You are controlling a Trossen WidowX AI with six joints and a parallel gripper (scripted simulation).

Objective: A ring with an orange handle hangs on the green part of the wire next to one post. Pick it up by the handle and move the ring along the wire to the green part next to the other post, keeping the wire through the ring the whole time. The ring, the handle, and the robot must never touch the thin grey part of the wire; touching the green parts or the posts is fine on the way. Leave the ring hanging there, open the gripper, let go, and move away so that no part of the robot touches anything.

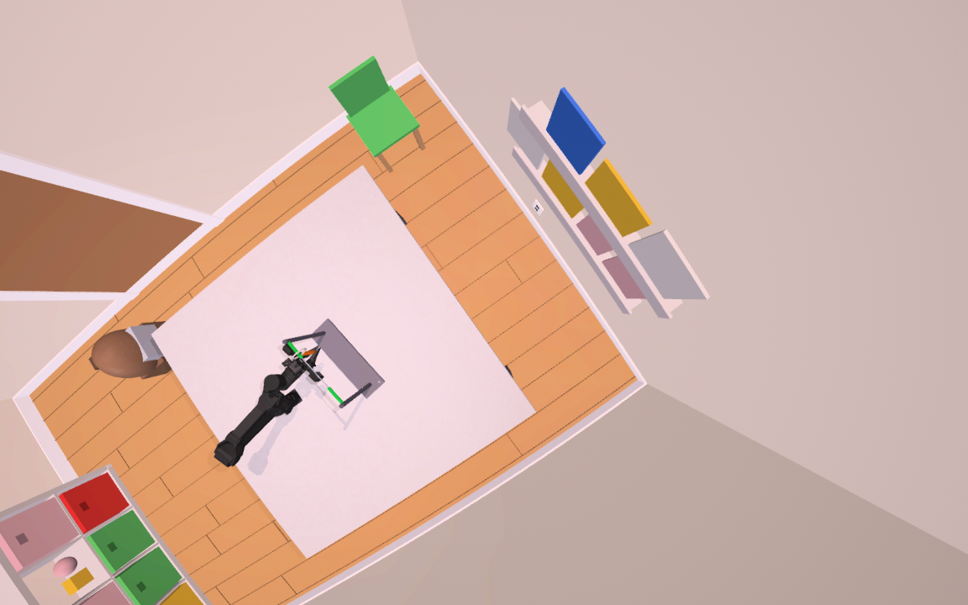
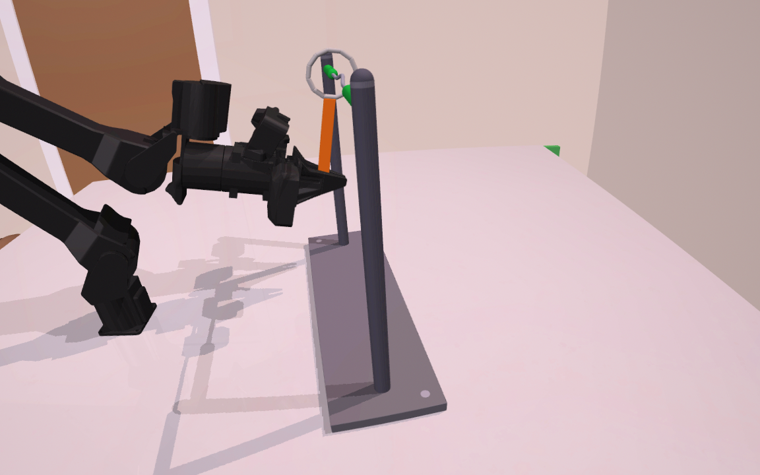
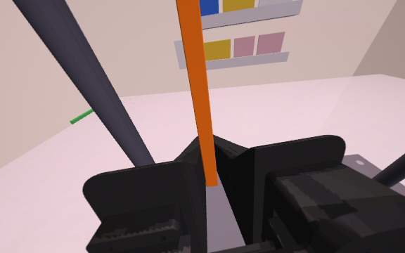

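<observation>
My gripper is shut on the lower end of the orange handle. The handle stands nearly upright with the pale grey ring above it. In the exterior view the wire shows through the ring's outline: the far green part and the thin grey part. From above, the ring is close to the far green part, partly hidden by the arm; its exact gap to the wire cannot be told. The other green part is by the near post.
The far post stands left of my fingers in the wrist view. Both posts rise from a grey base plate on the pale table top.
</observation>
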